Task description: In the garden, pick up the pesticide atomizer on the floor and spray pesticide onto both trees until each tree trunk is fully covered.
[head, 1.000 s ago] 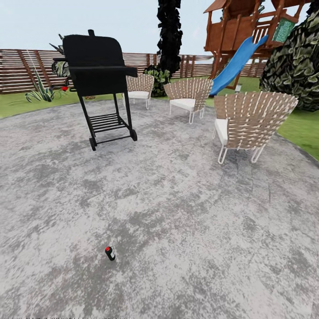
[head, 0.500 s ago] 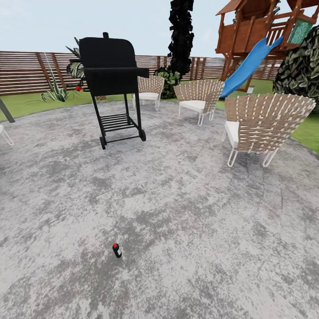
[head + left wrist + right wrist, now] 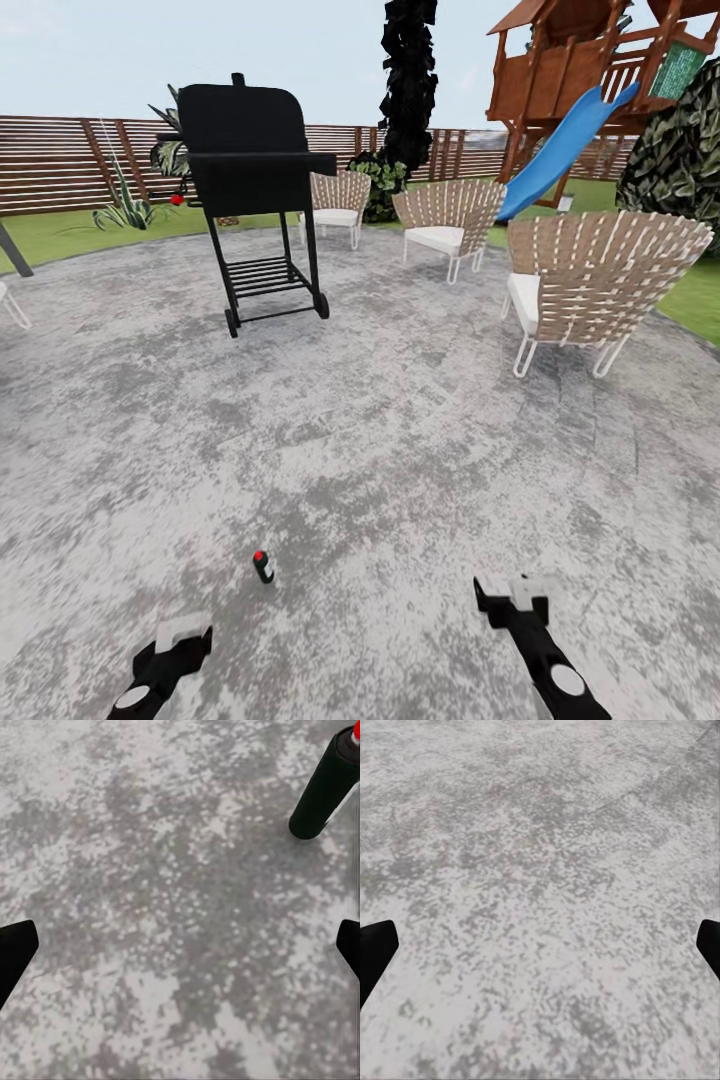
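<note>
- Spray bottle [image 3: 263, 566]: small, dark, red tip, stands upright on the grey paved patio [image 3: 400, 450], towards its near edge & a bit left of centre, not on grass. The left wrist cam shows it as a dark cylinder [image 3: 325, 789] w/ red top, standing on the paving.
- Left gripper [image 3: 172, 648]: near the bottle, to its near-left, not touching. Wrist cam shows the two dark finger tips spread wide w/ bare paving between, so it's released, holding nothing.
- Right gripper [image 3: 512, 598]: well apart from the bottle on the other side, over bare paving; fingers likewise spread, empty.
- Step in hand, as a judgement: the approach to pick-up; grasp not yet made, spraying not begun.
- Next move prob. calls for the left arm to shift toward the bottle so it sits between the fingers, come down, then clench on the body w/o tipping it; narrow upright thing, could topple if nudged.
- Further out: black grill [image 3: 255, 190] on wheels at the patio's far-left part, woven chairs [image 3: 590, 280] along the far-right edge, blue slide [image 3: 560, 150] & wooden playhouse beyond, slat fence [image 3: 70, 160] at the back.
- A dark tall tree [image 3: 408, 80] rises behind the chairs; its trunk is hidden.
- No brand, label or writing legible anywhere.
</note>
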`<state>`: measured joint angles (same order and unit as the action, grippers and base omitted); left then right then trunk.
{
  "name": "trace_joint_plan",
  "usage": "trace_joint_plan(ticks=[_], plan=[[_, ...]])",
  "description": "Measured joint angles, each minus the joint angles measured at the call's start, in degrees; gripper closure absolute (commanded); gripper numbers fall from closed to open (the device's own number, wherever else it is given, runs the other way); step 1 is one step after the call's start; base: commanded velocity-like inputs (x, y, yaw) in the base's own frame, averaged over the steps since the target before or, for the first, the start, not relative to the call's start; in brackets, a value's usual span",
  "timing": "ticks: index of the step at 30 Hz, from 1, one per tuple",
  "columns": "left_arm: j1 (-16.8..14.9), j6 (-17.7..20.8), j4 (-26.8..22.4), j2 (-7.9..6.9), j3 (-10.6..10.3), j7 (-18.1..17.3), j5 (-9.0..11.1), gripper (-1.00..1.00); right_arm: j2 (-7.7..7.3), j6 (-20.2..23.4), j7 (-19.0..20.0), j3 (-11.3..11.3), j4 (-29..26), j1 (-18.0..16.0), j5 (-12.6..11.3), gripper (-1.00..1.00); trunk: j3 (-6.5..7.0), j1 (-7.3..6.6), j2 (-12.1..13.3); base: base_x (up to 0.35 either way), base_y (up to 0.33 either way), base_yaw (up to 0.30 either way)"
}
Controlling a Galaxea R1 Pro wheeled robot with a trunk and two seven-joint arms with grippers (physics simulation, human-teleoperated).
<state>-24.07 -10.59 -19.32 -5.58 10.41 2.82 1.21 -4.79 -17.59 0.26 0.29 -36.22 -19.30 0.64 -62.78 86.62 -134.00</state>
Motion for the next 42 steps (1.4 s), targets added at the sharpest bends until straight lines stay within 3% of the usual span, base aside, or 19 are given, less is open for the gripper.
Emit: trace_joint_plan(ticks=[30, 42], plan=[[-0.06, -0.02, 0.02, 0.04, 0.31, 0.01, 0.14, -1.0, 0.24, -0.08, -0.18, 0.11, 0.32, -0.11, 0.07, -1.0, 0.0, -0.01, 0.0, 0.159, -0.273, 0.246], [-0.15, -0.09, -0.07, 0.11, 0.24, 0.0, 0.07, -1.0, 0.24, -0.08, -0.11, 0.16, 0.32, -0.1, 0.46, -1.0, 0.0, -0.01, 0.0, 0.159, -0.196, 0.019]])
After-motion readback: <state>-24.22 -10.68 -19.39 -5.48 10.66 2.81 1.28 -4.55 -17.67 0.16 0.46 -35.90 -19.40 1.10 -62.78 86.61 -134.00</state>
